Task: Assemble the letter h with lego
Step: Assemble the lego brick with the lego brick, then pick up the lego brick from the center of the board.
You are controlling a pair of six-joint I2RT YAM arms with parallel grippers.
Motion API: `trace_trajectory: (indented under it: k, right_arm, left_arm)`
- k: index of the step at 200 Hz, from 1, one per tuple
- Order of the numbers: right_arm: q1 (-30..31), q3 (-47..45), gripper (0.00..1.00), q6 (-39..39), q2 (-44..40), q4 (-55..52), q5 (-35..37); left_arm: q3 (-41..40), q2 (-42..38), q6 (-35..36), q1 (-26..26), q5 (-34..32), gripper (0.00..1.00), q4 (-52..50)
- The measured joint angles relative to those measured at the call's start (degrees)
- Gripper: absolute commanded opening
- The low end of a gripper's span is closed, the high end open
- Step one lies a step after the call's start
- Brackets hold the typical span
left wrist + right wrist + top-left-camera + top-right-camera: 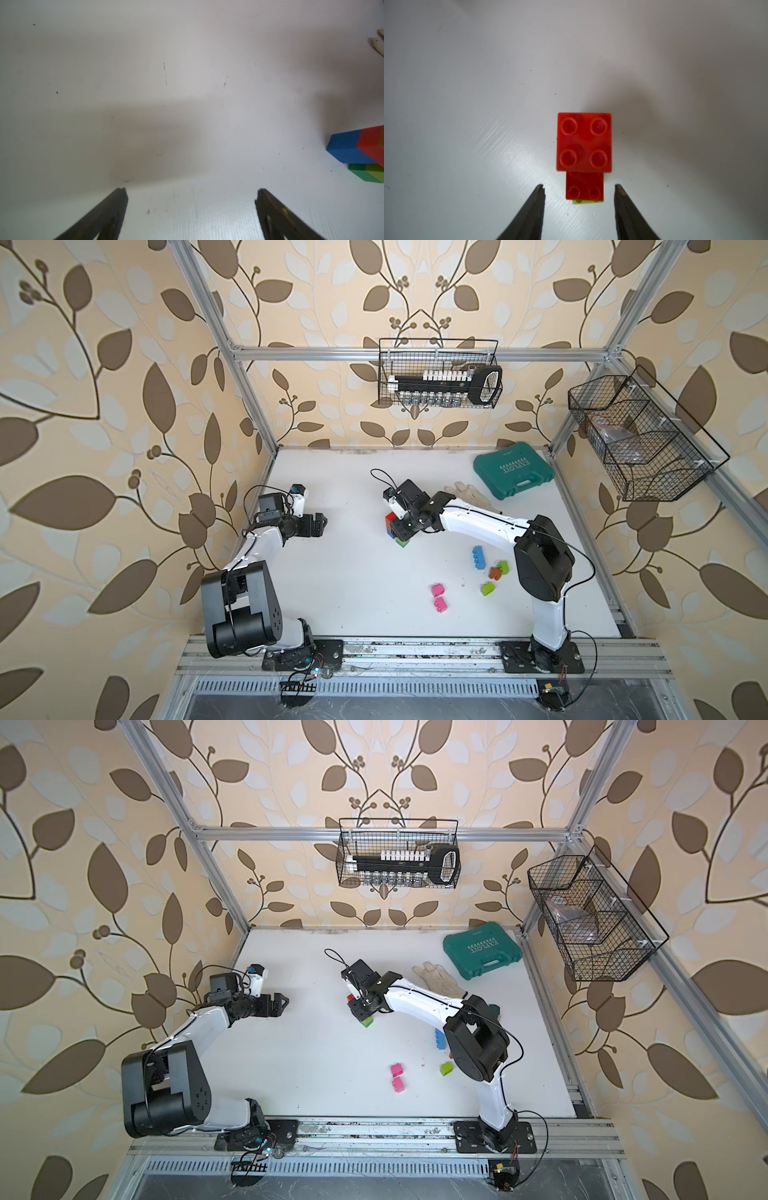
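The lego stack shows a red brick point(584, 142), a blue brick point(342, 149) and a green brick point(402, 542). On the white worktop point(353, 580) are a light blue brick point(479, 558), two pink bricks point(437, 590), lime bricks point(487, 588) and an orange brick point(494, 572). The case point(513, 475) is teal, the glove point(461, 490) off-white, and the wallpaper point(104, 406) cream with brown leaves.

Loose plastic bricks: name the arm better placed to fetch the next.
Right: its jaws stand open at the red-topped stack of studded bricks, and the loose light blue brick lies beside that arm.

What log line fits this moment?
left gripper: open, empty | right gripper: open over lego stack | loose: pink bricks, light blue brick, orange brick, lime bricks
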Motion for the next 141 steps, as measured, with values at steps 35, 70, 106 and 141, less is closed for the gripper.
trace_trajectory:
  k: [35,70,106,141]
  right_arm:
    - [0.0,0.0,0.47,-1.5,1.6,-0.4,0.0]
    - [0.0,0.0,0.36,-3.0,3.5,-0.7,0.0]
    - [0.0,0.0,0.31,-3.5,3.9,-1.0,0.0]
    - [0.0,0.0,0.43,-3.9,3.9,-1.1,0.0]
  left_arm:
    - [0.0,0.0,0.0,0.0,0.0,0.99,0.0]
    - [0.0,0.0,0.0,0.0,0.0,0.99,0.0]
    - [0.0,0.0,0.0,0.0,0.0,0.99,-0.2]
    - [0.0,0.0,0.0,0.0,0.0,0.99,-0.4]
